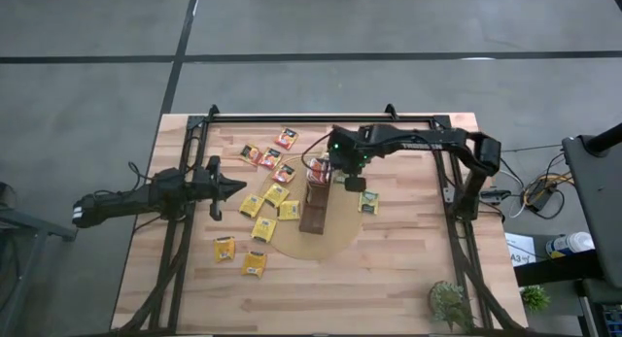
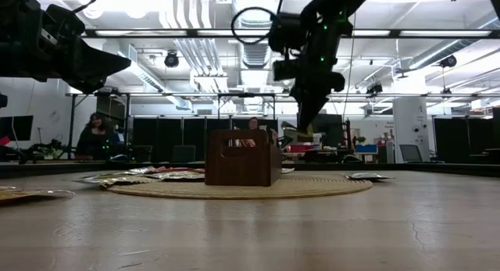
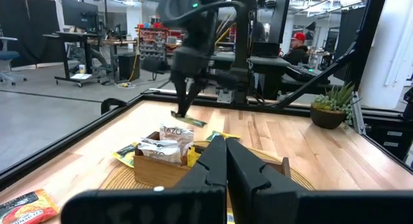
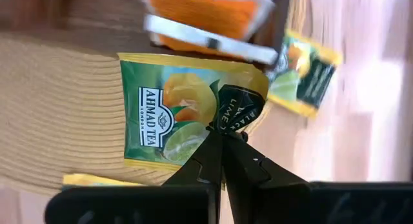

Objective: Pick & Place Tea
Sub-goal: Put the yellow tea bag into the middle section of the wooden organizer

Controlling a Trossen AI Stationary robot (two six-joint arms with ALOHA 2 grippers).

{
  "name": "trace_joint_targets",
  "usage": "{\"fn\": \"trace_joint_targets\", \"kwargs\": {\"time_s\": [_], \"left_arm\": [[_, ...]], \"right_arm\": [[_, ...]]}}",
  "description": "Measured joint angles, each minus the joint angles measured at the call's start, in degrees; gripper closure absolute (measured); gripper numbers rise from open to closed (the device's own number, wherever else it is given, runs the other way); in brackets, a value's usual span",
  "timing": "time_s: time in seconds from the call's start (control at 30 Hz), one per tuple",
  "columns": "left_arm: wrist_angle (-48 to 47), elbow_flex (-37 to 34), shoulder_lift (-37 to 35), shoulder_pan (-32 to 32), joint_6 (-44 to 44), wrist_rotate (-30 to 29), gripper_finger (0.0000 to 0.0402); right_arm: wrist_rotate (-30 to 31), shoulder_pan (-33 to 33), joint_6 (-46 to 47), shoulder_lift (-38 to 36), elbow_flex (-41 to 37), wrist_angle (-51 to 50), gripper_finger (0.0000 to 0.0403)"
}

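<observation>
Your right tool point(image 4: 218, 139) is clenched on the edge of a green-and-yellow sachet point(image 4: 187, 111), pinching it between the two fingertips so that it hangs flat in the air above the round tan mat point(image 1: 330, 235), just beside the dark-brown tray point(image 1: 316, 206). From the low view you can see that sachet lifted clear of the desk point(image 1: 389, 279), level with the top of the tray and off to its side. The tray stands on the mat and already holds a few sachets, upright in its slots. Two more green-and-yellow sachets lie on the desk near the mat's edge on the right arm's side. The other sachets point(image 1: 262, 206), yellow and orange, are scattered on the desk on the left arm's side of the tray, some touching the mat and two lying apart nearer the front. Your left tool point(image 1: 236, 187) is closed on nothing, hanging above the desk beside that scatter and pointing toward the tray.
</observation>
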Motion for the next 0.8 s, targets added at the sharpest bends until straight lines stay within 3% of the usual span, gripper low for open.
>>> {"fn": "trace_joint_targets", "kwargs": {"time_s": [0.37,0.57,0.67,0.8], "left_arm": [[0.0,0.0,0.0,0.0,0.0,0.0,0.0402],[0.0,0.0,0.0,0.0,0.0,0.0,0.0402],[0.0,0.0,0.0,0.0,0.0,0.0,0.0402],[0.0,0.0,0.0,0.0,0.0,0.0,0.0402]], "right_arm": [[1.3,7.2,-21.0,-0.9,2.2,8.2,0.0395],[1.5,11.0,-41.4,-0.9,3.0,15.6,0.0395],[1.7,11.9,-47.1,-0.9,2.7,19.6,0.0395],[7.0,12.4,-51.9,-0.9,0.9,27.0,0.0395]]}}
